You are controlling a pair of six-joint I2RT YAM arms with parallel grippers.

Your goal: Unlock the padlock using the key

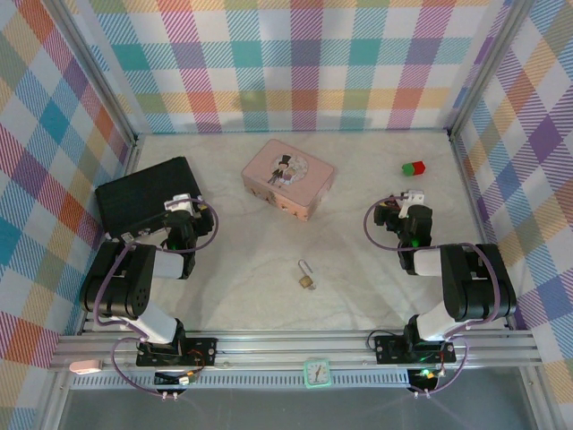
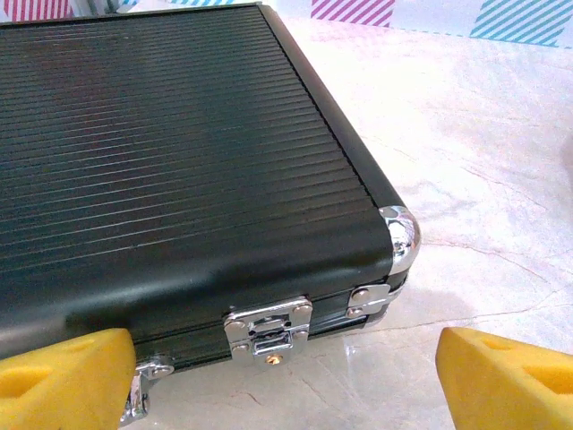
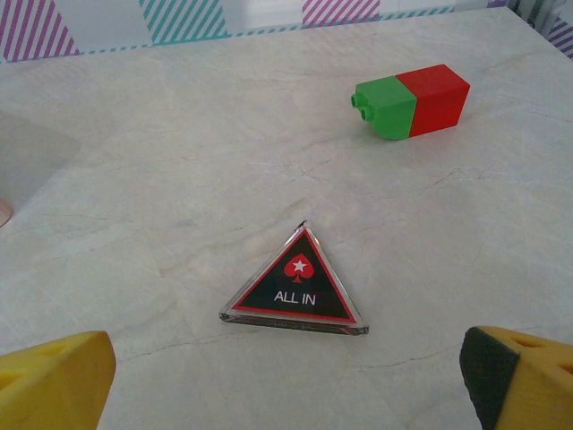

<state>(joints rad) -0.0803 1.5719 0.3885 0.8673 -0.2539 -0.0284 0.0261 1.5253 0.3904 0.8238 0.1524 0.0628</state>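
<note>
The padlock (image 1: pixel 306 276) lies flat on the pale marbled surface (image 1: pixel 242 269), roughly midway between the two arms. Its brass body is toward the near edge and its silver shackle points away toward the pink tin (image 1: pixel 288 179). It sits apart from everything else, and neither arm touches it. Whether the key is in it or beside it I cannot tell; it is too small to pick out from above. The left arm (image 1: pixel 134 287) is folded on its own side, with the left jaws just at the near right corner of a black ribbed case (image 2: pixel 179 143). The case lies closed, its chrome latch (image 2: pixel 269 330) facing the wrist camera and a chrome cap on the corner. In that wrist view the yellow pads (image 2: pixel 63 376) stand far apart at either edge of the frame with nothing gripped between them — wide open. The right arm (image 1: pixel 457 287) points toward the far edge, and the right jaws are likewise spread wide and empty, the yellow fingertips (image 3: pixel 54 381) low at either side. Ahead of them on the surface lies a dark triangle (image 3: pixel 295 287) bearing a red spade and the words ALL IN. Farther off, well apart from it, is a red-and-green block (image 3: pixel 412 100) lying on its side.
</note>
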